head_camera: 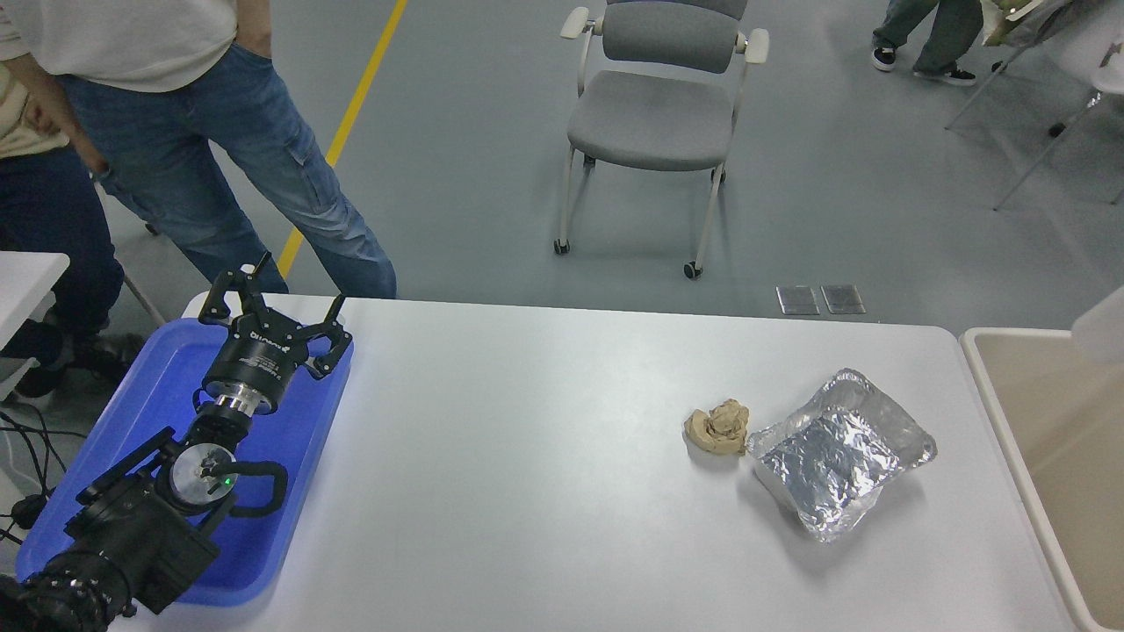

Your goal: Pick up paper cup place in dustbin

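The white paper cup (1102, 329) shows only as a blurred white sliver at the right edge, above the beige dustbin (997, 399) at the table's right end. My right gripper and arm are out of view past the right edge, so what holds the cup is hidden. My left gripper (268, 303) is parked at the lower left over the blue tray, open and empty.
A crumpled tan paper wad (718, 427) and a foil-wrapped box (839, 452) lie on the white table (527, 456) right of centre. A blue tray (290, 456) sits at the left. People stand at the far left, and a grey chair (654, 114) is behind the table.
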`<state>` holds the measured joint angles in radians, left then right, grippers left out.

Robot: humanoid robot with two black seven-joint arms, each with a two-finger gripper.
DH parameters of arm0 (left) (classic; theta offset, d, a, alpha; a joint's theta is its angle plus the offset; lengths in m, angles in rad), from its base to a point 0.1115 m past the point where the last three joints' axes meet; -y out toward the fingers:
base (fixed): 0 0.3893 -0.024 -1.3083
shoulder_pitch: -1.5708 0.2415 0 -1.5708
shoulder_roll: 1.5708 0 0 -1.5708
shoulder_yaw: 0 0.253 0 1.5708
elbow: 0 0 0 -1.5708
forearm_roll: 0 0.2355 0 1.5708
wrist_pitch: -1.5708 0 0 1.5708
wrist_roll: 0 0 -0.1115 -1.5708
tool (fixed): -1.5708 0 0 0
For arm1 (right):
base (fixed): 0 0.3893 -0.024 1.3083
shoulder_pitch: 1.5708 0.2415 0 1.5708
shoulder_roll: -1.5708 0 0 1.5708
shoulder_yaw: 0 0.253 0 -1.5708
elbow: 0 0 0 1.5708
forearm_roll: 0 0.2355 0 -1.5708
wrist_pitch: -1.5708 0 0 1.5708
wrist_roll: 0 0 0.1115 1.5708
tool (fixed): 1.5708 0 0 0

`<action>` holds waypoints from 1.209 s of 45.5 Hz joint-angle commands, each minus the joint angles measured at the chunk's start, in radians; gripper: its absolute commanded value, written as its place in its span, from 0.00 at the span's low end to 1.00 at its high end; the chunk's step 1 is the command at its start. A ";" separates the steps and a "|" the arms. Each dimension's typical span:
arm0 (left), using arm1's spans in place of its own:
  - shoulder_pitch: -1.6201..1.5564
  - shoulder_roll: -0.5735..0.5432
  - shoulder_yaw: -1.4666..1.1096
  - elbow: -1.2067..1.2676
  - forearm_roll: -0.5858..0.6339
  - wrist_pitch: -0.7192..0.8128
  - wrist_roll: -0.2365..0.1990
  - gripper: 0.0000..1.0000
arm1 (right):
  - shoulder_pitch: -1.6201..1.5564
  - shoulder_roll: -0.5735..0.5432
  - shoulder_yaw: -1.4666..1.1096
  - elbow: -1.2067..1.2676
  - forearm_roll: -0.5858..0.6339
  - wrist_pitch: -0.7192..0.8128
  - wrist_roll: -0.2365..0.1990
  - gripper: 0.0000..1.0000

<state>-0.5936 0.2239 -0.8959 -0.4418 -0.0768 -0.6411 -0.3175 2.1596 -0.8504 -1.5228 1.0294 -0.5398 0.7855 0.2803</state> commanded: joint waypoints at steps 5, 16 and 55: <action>0.000 0.000 -0.002 0.000 -0.001 0.000 0.000 1.00 | -0.257 -0.024 0.128 -0.147 0.009 0.000 -0.001 0.00; 0.000 0.000 -0.002 0.000 -0.001 0.000 0.000 1.00 | -0.512 -0.024 0.197 -0.287 0.138 0.000 -0.001 0.00; 0.000 0.000 -0.002 0.000 0.000 0.000 0.000 1.00 | -1.429 0.105 1.049 -0.876 0.264 -0.420 -0.335 0.00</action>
<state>-0.5936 0.2240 -0.8969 -0.4418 -0.0772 -0.6412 -0.3175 0.9563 -0.8264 -0.7664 0.3282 -0.2823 0.4707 0.1075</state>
